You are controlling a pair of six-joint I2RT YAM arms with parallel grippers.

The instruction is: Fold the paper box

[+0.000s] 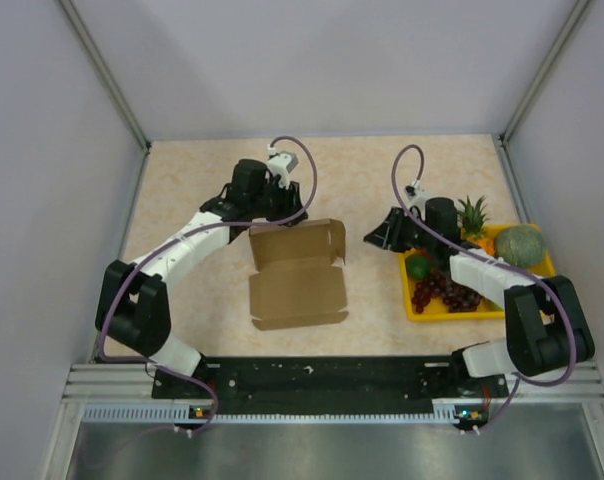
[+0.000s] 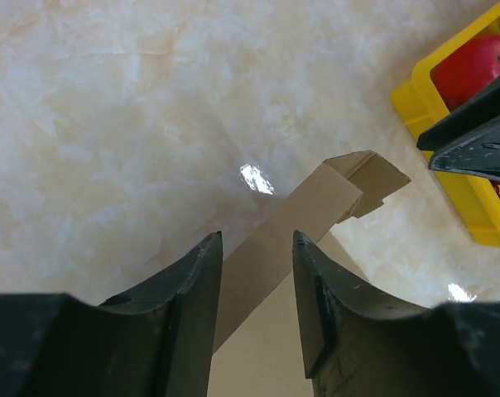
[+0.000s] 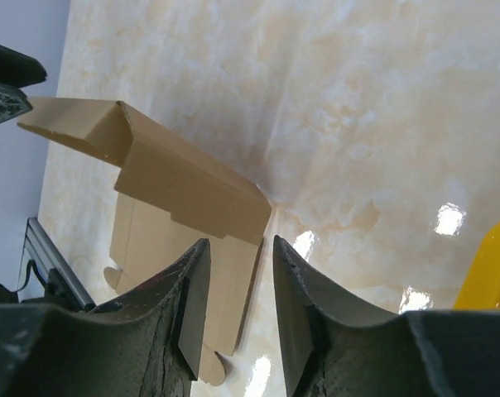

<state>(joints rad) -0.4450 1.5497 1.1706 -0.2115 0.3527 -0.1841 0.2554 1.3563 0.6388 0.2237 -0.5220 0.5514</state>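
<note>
Between the fingers of the left pincer (image 2: 257, 241) we are seeing the top edge of a raised cardboard wall running away to the upper right; the jaws are standing apart, one on each side of that wall, and we are not seeing them pinching it; just ahead of the right pincer (image 3: 235, 241), whose jaws are likewise standing parted and holding nothing, the paper box (image 1: 297, 275) is lying near the fingertips but apart from them; so the box is sitting between the two pincers, the middle of its rear edge at the left one; behind the right pincer a yellow tray (image 1: 452, 316) of fruit is sitting. We are judging the fold as barely begun: one long rear panel is standing up with an end tab bent, while the wide panel on the side away from the left pincer's tips is lying flat on the table (image 1: 202, 290), flaps spread; no side walls are locking together. Nearly everything is waiting: raising the walls, tucking the tabs, closing the lid.
</note>
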